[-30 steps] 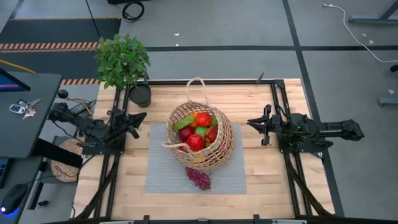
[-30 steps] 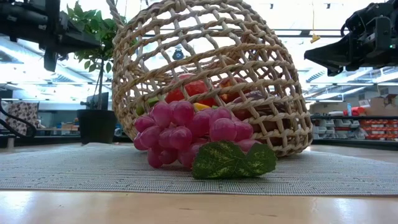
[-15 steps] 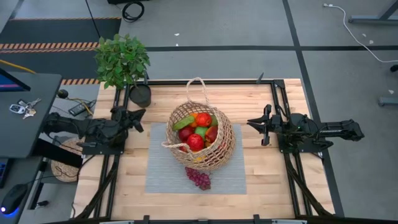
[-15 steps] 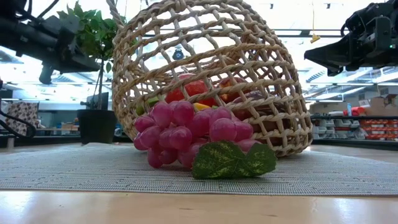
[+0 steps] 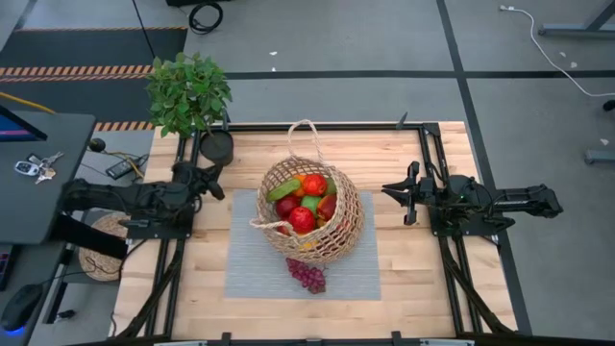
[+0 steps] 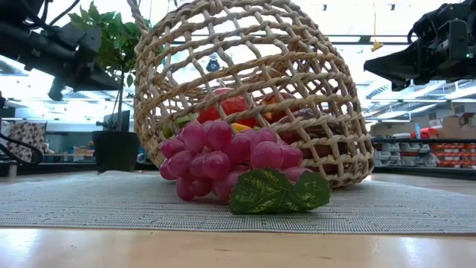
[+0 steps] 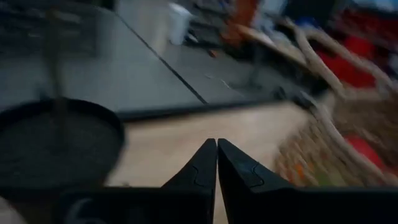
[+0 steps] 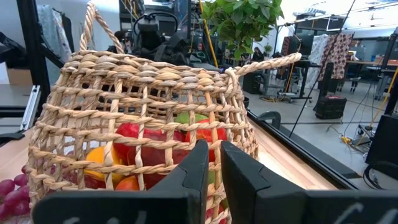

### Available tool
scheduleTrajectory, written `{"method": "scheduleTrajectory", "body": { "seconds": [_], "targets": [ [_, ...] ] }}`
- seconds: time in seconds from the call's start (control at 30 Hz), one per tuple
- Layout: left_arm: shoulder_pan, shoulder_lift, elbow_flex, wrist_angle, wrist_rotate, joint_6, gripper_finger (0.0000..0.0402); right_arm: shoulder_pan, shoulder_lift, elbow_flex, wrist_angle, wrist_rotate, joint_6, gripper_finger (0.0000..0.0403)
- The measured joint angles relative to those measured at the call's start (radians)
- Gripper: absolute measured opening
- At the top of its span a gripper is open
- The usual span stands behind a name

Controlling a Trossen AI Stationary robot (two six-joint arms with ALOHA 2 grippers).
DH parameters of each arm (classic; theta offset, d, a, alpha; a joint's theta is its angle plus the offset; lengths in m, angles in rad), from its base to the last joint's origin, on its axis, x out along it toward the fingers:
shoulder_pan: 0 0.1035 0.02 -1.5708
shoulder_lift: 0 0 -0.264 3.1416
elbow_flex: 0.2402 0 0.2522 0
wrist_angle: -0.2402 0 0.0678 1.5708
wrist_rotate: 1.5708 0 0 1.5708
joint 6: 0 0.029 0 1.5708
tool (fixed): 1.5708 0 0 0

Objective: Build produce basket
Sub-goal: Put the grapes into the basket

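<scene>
At nine o'clock from the wicker basket (image 5: pixel 309 218), my left claw (image 5: pixel 213 182) had pulled back, fingers closed and empty; grapes (image 5: pixel 307 275) lay outside at six o'clock. My right claw (image 5: pixel 394 192) waited at three o'clock, nearly closed.

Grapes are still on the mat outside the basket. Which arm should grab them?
Slight edge to the right, though neither is close. Its pincer faces the basket squarely; the left pincer sits back by the plant pot. Grapes lie near the mat's front edge.

Basket (image 6: pixel 253 89) top cropped, black pot (image 7: pixel 56 149) blurred, perhaps cropped
</scene>
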Motion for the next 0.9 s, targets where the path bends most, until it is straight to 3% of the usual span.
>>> {"method": "scheduleTrajectory", "body": {
  "seconds": [0.1, 0.23, 0.33, 0.5, 0.6, 0.7, 0.9],
  "targets": [
    [0.0, 0.037, 0.0, 0.035, 0.189, 0.082, 0.0023, 0.0, 0.0, 0.0, 0.0, 0.0, 0.0, 0.005],
    [-0.001, 0.114, 0.0, 0.139, 0.575, 0.245, 0.0015, 0.0, 0.0, 0.0, 0.0, 0.0, 0.0, 0.005],
    [-0.008, 0.2, 0.0, 0.288, 0.839, 0.234, 0.0008, 0.0, 0.0, 0.0, 0.0, 0.0, 0.0, 0.005],
    [-0.111, 0.392, 0.0, 0.634, 1.035, 0.168, 0.0008, 0.0, 0.0, 0.0, 0.0, 0.0, 0.0, 0.005],
    [-0.205, 0.502, 0.001, 0.793, 1.1, 0.151, 0.0014, 0.0, 0.0, 0.0, 0.0, 0.0, 0.0, 0.005],
    [-0.295, 0.582, 0.008, 0.808, 1.095, 0.082, 0.0017, 0.0, 0.0, 0.0, 0.0, 0.0, 0.0, 0.005],
    [-0.474, 0.764, 0.079, 0.807, 0.848, 0.022, 0.0009, 0.0, 0.0, 0.0, 0.0, 0.0, 0.0, 0.005]
  ]
}}
